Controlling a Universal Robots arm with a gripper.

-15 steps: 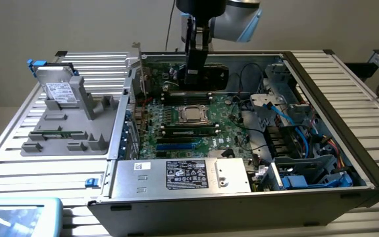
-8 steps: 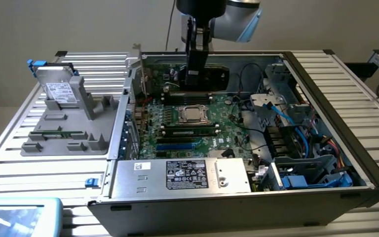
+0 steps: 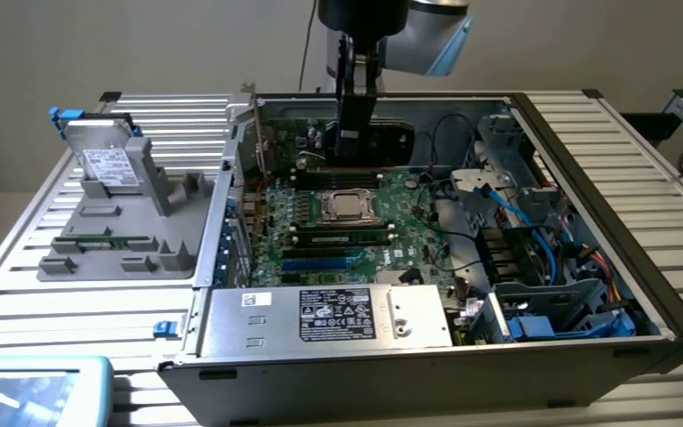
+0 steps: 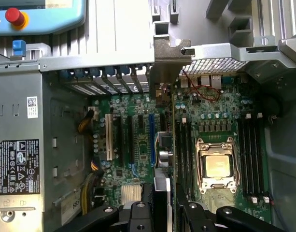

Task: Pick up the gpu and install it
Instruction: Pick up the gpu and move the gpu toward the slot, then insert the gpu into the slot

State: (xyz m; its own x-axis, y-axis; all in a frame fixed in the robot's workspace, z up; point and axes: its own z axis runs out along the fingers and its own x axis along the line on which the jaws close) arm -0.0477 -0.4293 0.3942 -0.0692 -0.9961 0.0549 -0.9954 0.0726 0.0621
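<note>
Nearest, in the exterior view, a pendant [image 3: 21, 391] is lying on the table [image 3: 650, 107] in front of the open case [image 3: 603, 173]. Inside the case, a power supply [image 3: 330, 316] is sitting on the near side of the CPU [image 3: 348, 206].

To the exterior view's left of the CPU, outside the case, a grey tray [image 3: 188, 258] is carrying a memory stick [image 3: 104, 241] lying flat. A hard drive [image 3: 110, 165] is standing upright at the tray's far end.

Beyond the CPU, the pincer [image 3: 357, 120] is reaching straight down into the case. It is closed narrow on the gpu [image 3: 383, 147], gripping the card by its upper edge.

In the wrist view the fingers [image 4: 138, 212] are pressing both faces of the gpu, which is showing edge-on. The card is standing upright over the board [image 4: 119, 159], just beside the CPU. It is running between a blue slot [image 4: 151, 140] and the memory slots next to the CPU. Its silver bracket [image 4: 164, 72] is reaching the case's rear wall. I cannot tell whether the card's lower edge is touching the board.
</note>
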